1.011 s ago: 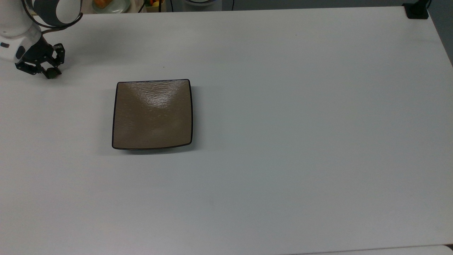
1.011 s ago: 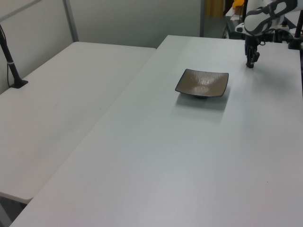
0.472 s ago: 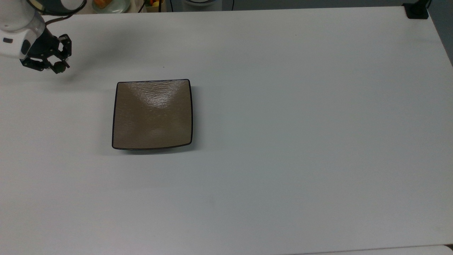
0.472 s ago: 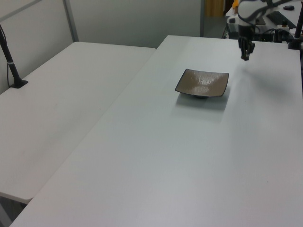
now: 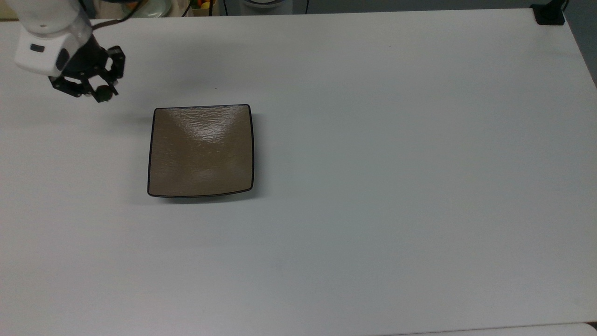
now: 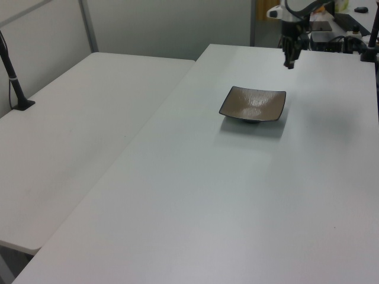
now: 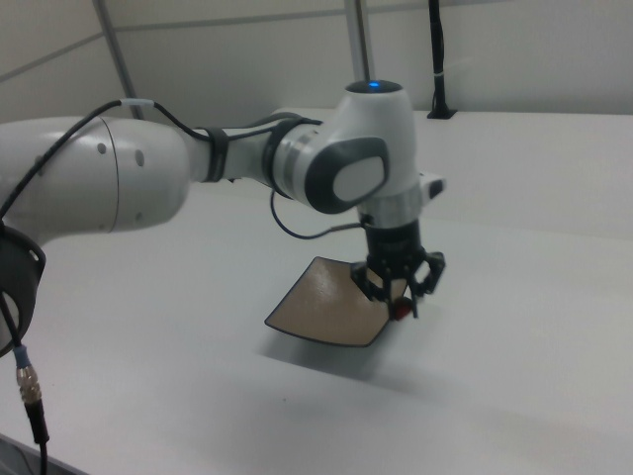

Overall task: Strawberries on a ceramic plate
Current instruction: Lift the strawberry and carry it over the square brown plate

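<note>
The square tan-brown ceramic plate (image 5: pixel 201 150) with a thin black rim lies bare on the white table; it also appears in the left view (image 6: pixel 253 104) and the right view (image 7: pixel 331 312). My gripper (image 5: pixel 103 93) hangs in the air off the plate's upper-left corner in the top view, shut on the small dark red strawberry (image 7: pixel 401 310), which shows between the fingertips in the right view. In the left view the gripper (image 6: pixel 289 63) is raised behind the plate. In the right view the gripper (image 7: pixel 402 308) shows in front of the plate's right edge.
The white table (image 5: pixel 373 163) stretches wide to the top view's right of the plate. A black post base (image 5: pixel 549 14) sits at its far right corner. A second white table (image 6: pixel 77 130) adjoins on the left view's left. Bowls and clutter (image 5: pixel 154 5) lie beyond the top edge.
The gripper rose from the table with the strawberry in it and travelled toward the plate, rightward in the top view and leftward in the left view. The plate stayed put.
</note>
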### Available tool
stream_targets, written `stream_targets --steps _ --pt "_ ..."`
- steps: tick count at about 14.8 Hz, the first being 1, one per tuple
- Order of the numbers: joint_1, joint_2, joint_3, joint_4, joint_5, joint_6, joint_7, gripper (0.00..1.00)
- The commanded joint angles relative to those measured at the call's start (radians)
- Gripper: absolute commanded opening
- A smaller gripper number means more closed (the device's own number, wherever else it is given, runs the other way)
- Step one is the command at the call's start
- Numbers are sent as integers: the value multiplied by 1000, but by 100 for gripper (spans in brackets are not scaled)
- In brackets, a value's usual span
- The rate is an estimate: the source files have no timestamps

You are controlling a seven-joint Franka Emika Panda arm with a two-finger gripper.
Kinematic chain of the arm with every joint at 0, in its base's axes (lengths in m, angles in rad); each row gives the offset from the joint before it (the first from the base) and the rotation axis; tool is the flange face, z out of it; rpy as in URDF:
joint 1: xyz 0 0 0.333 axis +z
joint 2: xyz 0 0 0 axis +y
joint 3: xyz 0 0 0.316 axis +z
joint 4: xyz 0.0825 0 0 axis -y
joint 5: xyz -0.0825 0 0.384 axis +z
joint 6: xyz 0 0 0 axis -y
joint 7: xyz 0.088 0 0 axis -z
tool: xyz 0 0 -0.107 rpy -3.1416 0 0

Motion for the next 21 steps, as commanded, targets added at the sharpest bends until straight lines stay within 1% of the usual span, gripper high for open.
stream_targets --steps 1,3,5,7,8,12,17,18,19,20,21 --pt "74 4 13 11 24 -6 192 0" --pt "90 7 31 7 39 -3 256 0" --pt "91 7 57 2 73 13 292 0" --pt "94 21 79 -1 102 52 312 0" --pt "112 30 83 -19 107 97 340 0" --pt "148 55 83 -56 108 207 430 0" --pt "168 92 85 -98 108 301 436 1" --pt "179 98 85 -101 108 304 436 5" --pt "179 99 85 -101 108 303 436 13" --pt "179 98 85 -99 108 303 434 27" --pt "177 98 85 -99 108 301 434 78"
